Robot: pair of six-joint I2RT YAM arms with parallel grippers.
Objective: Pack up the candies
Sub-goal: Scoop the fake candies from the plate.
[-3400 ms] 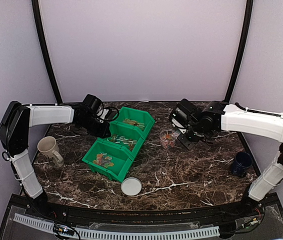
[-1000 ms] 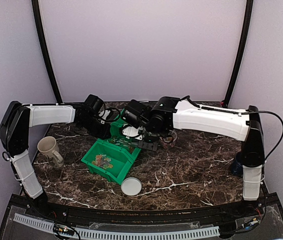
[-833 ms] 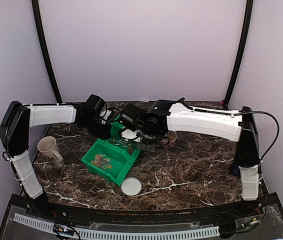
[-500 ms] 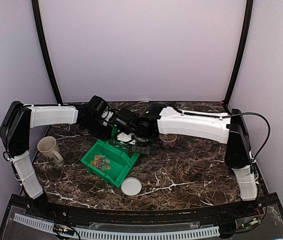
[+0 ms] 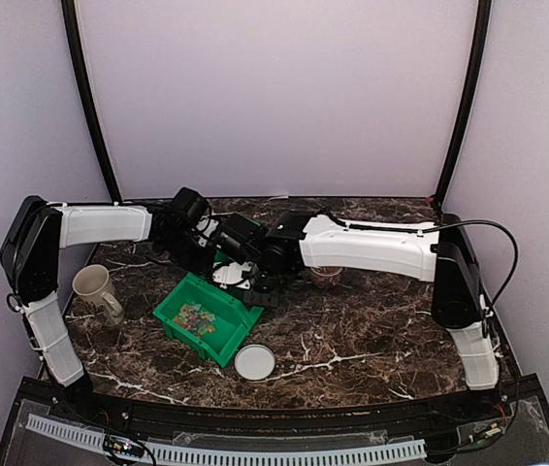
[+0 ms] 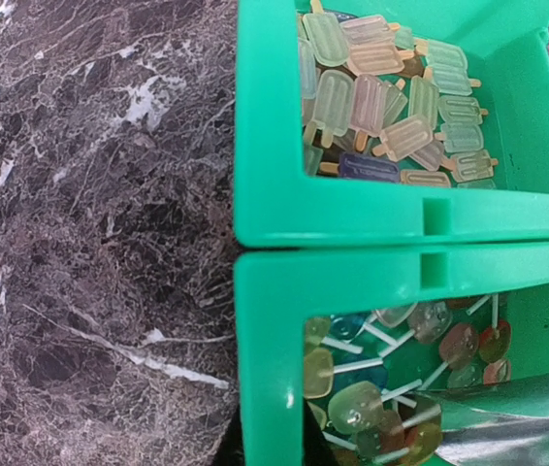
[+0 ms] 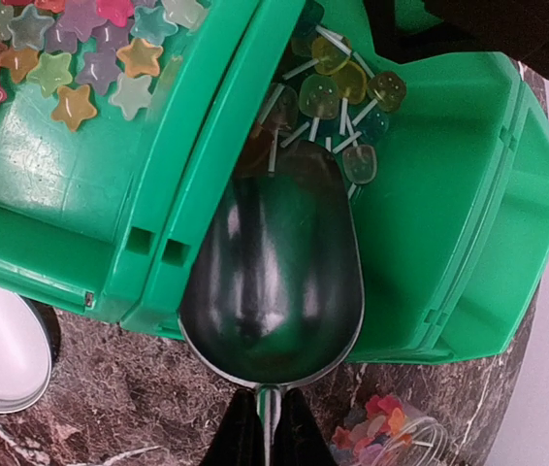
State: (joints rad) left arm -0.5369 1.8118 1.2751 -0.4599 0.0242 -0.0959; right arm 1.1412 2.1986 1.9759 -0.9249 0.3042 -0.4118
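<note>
Marble table (image 5: 371, 330): right pincer (image 7: 263, 435) grips an empty metal scoop (image 7: 273, 282) among lollipop candies (image 7: 342, 92) in the green bin (image 7: 430, 194); left pincer (image 5: 205, 254) closed; jar (image 7: 381, 437) holds few, lid (image 5: 254, 362) off, so packing looks barely begun.

Glossy green plastic bin (image 7: 430, 194); polished metal scoop (image 7: 274, 282) — mirror-smooth; translucent, shiny candies (image 6: 371, 97); dark white-veined marble-look worktop (image 6: 80, 243) — smooth.
</note>
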